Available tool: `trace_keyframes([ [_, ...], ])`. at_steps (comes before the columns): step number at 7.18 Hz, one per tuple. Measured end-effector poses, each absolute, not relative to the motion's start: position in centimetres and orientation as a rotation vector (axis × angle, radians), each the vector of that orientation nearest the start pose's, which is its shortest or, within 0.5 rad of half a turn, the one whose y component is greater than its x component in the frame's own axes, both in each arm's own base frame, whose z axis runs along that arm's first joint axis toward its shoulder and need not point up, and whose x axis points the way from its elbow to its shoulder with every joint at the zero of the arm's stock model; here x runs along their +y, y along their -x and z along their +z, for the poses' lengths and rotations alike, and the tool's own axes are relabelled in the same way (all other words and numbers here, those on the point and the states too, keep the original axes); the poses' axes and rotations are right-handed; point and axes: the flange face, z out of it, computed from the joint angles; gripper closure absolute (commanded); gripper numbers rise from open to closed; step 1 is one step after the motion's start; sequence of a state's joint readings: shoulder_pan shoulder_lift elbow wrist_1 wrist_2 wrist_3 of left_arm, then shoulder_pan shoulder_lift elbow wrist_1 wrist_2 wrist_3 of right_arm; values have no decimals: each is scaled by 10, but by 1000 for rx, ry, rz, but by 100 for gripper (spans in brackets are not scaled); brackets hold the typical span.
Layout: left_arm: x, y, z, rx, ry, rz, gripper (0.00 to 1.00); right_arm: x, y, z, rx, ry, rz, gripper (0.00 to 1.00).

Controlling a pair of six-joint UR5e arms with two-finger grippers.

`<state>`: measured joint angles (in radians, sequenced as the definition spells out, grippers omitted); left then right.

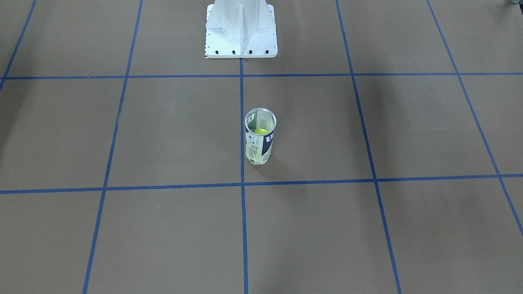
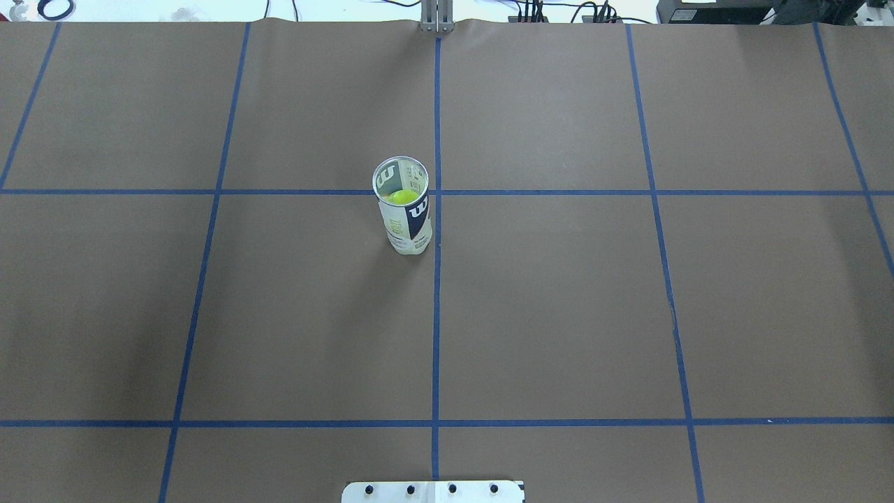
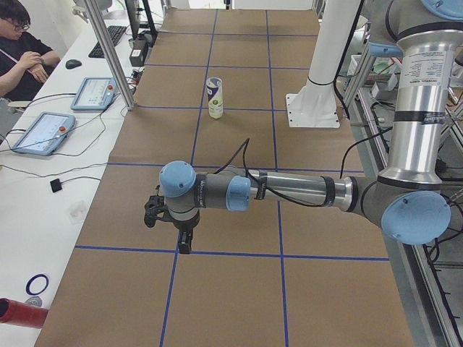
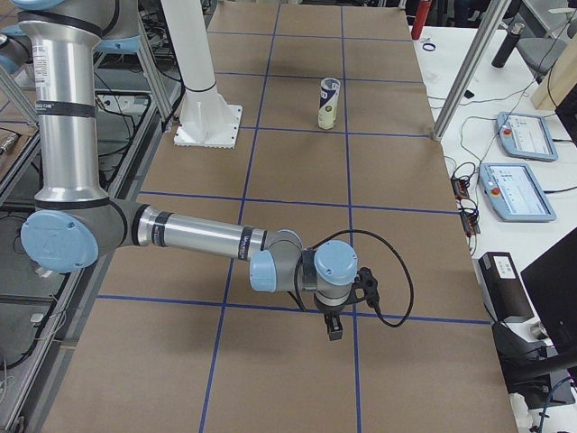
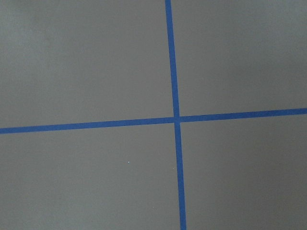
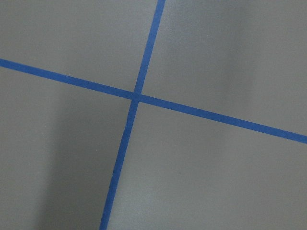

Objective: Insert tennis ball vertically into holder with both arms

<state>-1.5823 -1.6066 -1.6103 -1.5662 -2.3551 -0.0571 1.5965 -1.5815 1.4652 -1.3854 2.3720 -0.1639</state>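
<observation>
Seemingly done, ball [image 2: 402, 197] inside upright can [image 2: 408, 227]: steer left arm [image 3: 289, 189], right arm [image 4: 198, 236] clear; cannot tell jaws' state.

The can [image 2: 404, 209] stands upright mid-desk [image 2: 559, 314], mouth open upward, a ball [image 2: 402, 197] low inside. The pedestal [image 1: 241, 28] stands well apart, robot-side. The left hand [image 3: 185, 246] and right hand [image 4: 333, 329] hang over opposite desk ends.
</observation>
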Motion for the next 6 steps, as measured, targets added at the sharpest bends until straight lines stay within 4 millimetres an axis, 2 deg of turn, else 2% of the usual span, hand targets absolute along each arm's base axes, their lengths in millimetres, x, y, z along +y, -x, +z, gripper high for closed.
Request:
trace_keyframes([
  [1,-508,68,622,788,-40,-51,0,-484,-81,678,-807,-141,-125,0],
  [3,-508,68,623,790,-36,-57,0,-463,-84,632,-813,-126,-62,0],
  [4,-508,67,623,790,-35,-58,0,-457,-83,621,-816,-119,-35,0],
  [6,-508,67,623,790,-34,-57,0,-455,-76,613,-820,-107,-13,0],
])
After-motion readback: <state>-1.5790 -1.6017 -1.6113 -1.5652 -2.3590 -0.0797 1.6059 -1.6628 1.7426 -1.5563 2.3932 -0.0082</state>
